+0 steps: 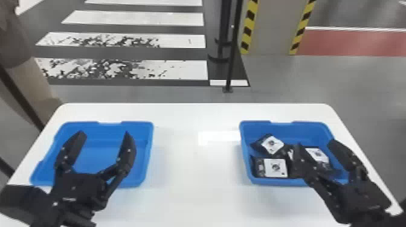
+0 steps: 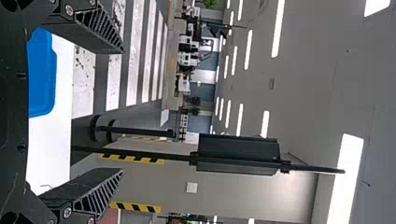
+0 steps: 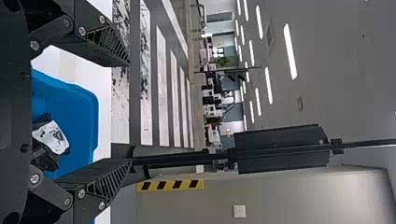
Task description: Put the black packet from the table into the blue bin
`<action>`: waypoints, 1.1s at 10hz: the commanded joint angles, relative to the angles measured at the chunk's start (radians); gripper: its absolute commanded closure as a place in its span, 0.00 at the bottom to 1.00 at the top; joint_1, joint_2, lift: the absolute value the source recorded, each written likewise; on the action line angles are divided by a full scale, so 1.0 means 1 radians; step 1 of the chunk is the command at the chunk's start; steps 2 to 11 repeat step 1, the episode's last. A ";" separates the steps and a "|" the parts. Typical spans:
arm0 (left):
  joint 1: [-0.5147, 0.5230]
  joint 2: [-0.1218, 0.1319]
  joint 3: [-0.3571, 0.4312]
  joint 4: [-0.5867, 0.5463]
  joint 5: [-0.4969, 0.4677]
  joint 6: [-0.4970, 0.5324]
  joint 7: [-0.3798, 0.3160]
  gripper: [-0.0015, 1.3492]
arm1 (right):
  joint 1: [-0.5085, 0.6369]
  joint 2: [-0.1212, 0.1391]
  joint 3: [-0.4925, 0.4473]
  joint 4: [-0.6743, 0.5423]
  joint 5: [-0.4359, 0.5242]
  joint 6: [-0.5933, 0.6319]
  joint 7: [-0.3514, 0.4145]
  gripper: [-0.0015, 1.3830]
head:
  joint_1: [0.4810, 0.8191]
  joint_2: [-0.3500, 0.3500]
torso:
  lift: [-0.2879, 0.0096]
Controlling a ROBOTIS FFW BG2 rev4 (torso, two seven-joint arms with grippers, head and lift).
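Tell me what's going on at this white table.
Nothing is being gripped right now. In the head view, the robot's black left gripper is open over a rectangular blue bin on the left, and its black right gripper is open over a matching right bin. Several black packets with white labels lie in that right bin.

Left bin (image 1: 99,151): set on the table's (image 1: 196,187) left
Right bin (image 1: 302,132): set on its right
Packets (image 1: 275,167): held in right bin
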 commanded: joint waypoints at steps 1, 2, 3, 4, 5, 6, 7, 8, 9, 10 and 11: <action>0.001 0.000 0.000 0.000 0.000 0.000 0.000 0.10 | 0.000 0.000 0.000 0.002 0.000 0.000 -0.002 0.23 | 0.63 0.46 | 0.60; 0.001 0.000 0.000 0.000 0.000 0.000 0.000 0.10 | 0.000 0.000 0.000 0.002 0.000 0.000 -0.002 0.23 | 0.63 0.46 | 0.60; 0.001 0.000 0.000 0.000 0.000 0.000 0.000 0.10 | 0.000 0.000 0.000 0.002 0.000 0.000 -0.002 0.23 | 0.63 0.46 | 0.60; 0.001 0.000 0.000 0.000 0.000 0.000 0.000 0.10 | 0.000 0.000 0.000 0.002 0.000 0.000 -0.002 0.23 | 0.63 0.46 | 0.60; 0.001 0.000 0.000 0.000 0.000 0.000 0.000 0.10 | 0.000 0.000 0.000 0.002 0.000 0.000 -0.002 0.23 | 0.63 0.46 | 0.60; 0.001 0.000 0.000 0.000 0.000 0.000 0.000 0.10 | 0.000 0.000 0.000 0.002 0.000 0.000 -0.002 0.23 | 0.63 0.46 | 0.60; 0.001 0.000 0.000 0.000 0.000 0.000 0.000 0.10 | 0.000 0.000 0.000 0.002 0.000 0.000 -0.002 0.23 | 0.63 0.46 | 0.60; 0.001 0.000 0.000 0.000 0.000 0.000 0.000 0.10 | 0.000 0.000 0.000 0.002 0.000 0.000 -0.002 0.23 | 0.63 0.46 | 0.60; 0.001 0.000 0.000 0.000 0.000 0.000 0.000 0.10 | 0.000 0.000 0.000 0.002 0.000 0.000 -0.002 0.23 | 0.63 0.46 | 0.60; 0.001 0.000 0.000 0.000 0.000 0.000 0.000 0.10 | 0.000 0.000 0.000 0.002 0.000 0.000 -0.002 0.23 | 0.63 0.46 | 0.60; 0.001 0.000 0.000 0.000 0.000 0.000 0.000 0.10 | 0.000 0.000 0.000 0.002 0.000 0.000 -0.002 0.23 | 0.63 0.46 | 0.60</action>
